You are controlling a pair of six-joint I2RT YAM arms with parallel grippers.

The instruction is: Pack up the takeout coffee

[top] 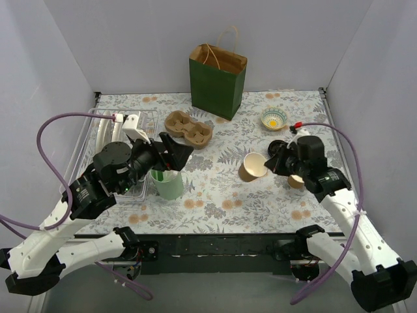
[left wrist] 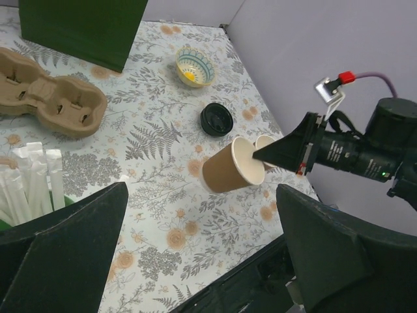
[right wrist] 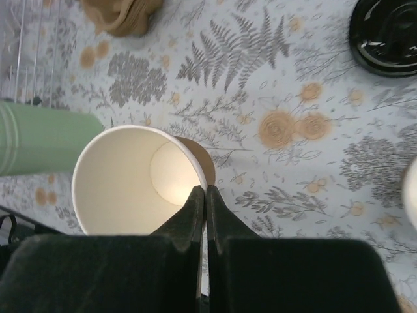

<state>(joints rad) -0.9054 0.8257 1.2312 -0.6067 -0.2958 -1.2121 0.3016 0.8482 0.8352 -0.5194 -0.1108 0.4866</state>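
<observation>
Right of centre, R gripper (right wrist: 206,190) is pinching tilted, lidless kraft cup (top: 253,166), jaws closed on its rim. Black lid (left wrist: 216,119) is lying loose beyond it; no lidded coffee in view. L gripper (left wrist: 202,195) is hovering open above mint cup (top: 168,184). Green bag (top: 217,81) is standing far centre; packing prob not begun.

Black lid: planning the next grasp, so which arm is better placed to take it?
Probably the right. The black lid lies close beside the right fingers, though they are pinched on the lidless paper cup and must let go first. The left fingers, open, hover far off near the mint-green cup.
</observation>
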